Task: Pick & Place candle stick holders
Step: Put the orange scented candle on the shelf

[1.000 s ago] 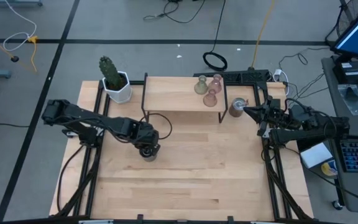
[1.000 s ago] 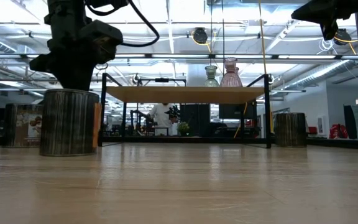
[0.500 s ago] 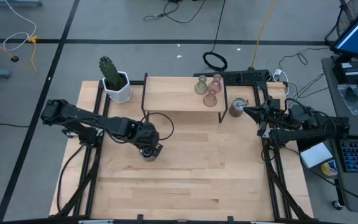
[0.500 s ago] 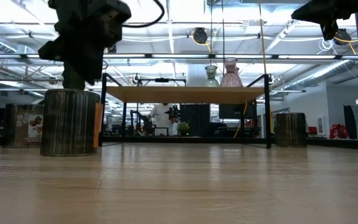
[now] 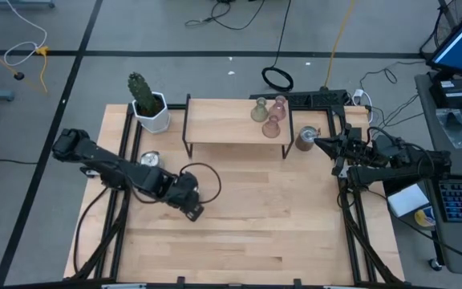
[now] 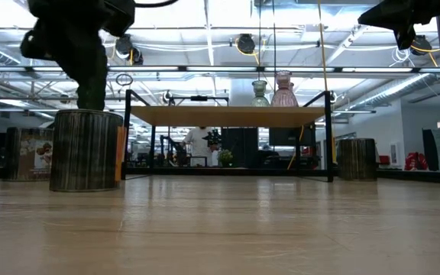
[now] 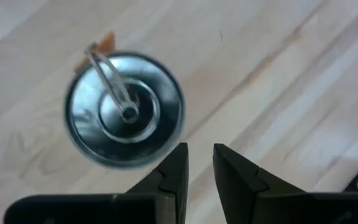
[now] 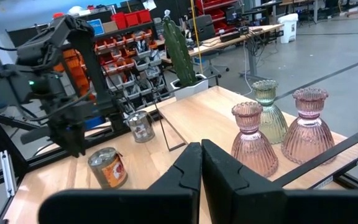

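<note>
On the left half of the high view I have the left gripper (image 5: 192, 207) over the bare desk (image 5: 279, 225), low and left of centre. Its jaws are narrow, just a slit apart, with nothing between them. Through its wrist camera, a squat silver tin can (image 7: 124, 111) stands upright, mouth towards the lens. It sits off to the upper left of the fingertips, not in line with the slit, so I judge the jaws must shift that way and widen before dropping. The left arm is plainly the nearer one. A second silver can (image 5: 149, 160) stands further up and left, beside the arm. At upper centre the shelf (image 5: 223, 128) carries the olive-green holder (image 5: 259, 111) and two pink holders (image 5: 279, 104). At right, the right gripper (image 5: 318, 142) waits with jaws closed and empty, just beside a third can (image 5: 305, 138).
</note>
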Tool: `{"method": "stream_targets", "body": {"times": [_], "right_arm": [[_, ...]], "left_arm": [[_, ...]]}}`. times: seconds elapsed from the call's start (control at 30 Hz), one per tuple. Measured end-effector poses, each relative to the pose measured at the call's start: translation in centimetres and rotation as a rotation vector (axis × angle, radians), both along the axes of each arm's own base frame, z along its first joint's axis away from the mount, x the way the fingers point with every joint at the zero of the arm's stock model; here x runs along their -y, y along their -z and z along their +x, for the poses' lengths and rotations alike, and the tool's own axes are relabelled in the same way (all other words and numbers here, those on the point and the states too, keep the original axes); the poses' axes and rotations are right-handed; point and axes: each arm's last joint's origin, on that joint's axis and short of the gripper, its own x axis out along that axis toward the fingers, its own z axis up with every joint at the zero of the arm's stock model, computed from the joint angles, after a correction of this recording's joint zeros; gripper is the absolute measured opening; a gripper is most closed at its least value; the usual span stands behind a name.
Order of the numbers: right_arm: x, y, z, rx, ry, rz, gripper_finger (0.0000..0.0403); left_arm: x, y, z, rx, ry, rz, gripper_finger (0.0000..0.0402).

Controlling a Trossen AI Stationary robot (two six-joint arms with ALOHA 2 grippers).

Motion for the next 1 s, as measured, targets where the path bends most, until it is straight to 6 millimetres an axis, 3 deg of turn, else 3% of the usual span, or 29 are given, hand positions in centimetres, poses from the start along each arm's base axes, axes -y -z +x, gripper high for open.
{"method": "stream_targets", "body": {"times": [0.3, 1.0], "right_arm": [[0.0, 0.0, 0.0, 0.000, 0.000, 0.000, 0.0004], [0.0, 0.0, 0.0, -0.001, 0.000, -0.003, 0.0004]], "left_arm": [[1.4, 0.0, -0.5, 0.028, 0.163, 0.113, 0.0076], [1.2, 0.0, -0.5, 0.029, 0.157, 0.123, 0.0079]]}}
